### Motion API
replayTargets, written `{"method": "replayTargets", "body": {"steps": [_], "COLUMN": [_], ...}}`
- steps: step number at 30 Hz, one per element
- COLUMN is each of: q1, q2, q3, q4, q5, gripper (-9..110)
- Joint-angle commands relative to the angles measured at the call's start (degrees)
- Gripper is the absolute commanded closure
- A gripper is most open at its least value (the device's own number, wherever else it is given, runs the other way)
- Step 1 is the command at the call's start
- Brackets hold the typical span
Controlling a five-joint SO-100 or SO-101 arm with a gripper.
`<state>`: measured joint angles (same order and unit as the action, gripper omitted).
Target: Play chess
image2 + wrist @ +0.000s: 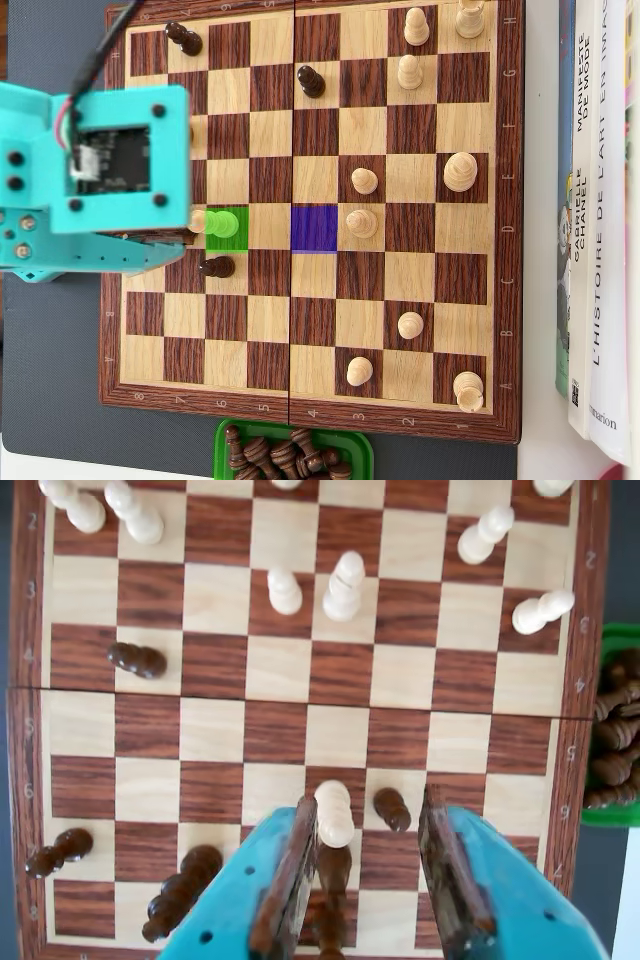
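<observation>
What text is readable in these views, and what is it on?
"L'HISTOIRE DE L'ART EN": book spine, overhead view.
"MANIFESTE": neighbouring book spine; its other words are "DE MODE" and "GABRIELLE CHANEL".
"2", "3", "4", "5", "6": chessboard border, wrist view.
The border markings in the overhead view are small but readable.

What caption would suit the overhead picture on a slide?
Turquoise robot arm reaches a light pawn on a green-marked square of a wooden chessboard.

Board centre open — dark pawn [392, 808] crowds the white pawn [334, 813]
</observation>
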<state>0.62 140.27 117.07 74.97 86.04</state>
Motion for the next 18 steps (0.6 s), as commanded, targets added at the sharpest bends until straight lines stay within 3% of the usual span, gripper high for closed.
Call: {"method": "replayTargets", "body": {"steps": [1, 18], "q1": [0.3, -0.5], "q2": [5.3, 28.4], "q3": [2.5, 28.5], "q4": [-5.5, -47.4], "q5": [0.6, 2.7], "gripper": [86, 86]}}
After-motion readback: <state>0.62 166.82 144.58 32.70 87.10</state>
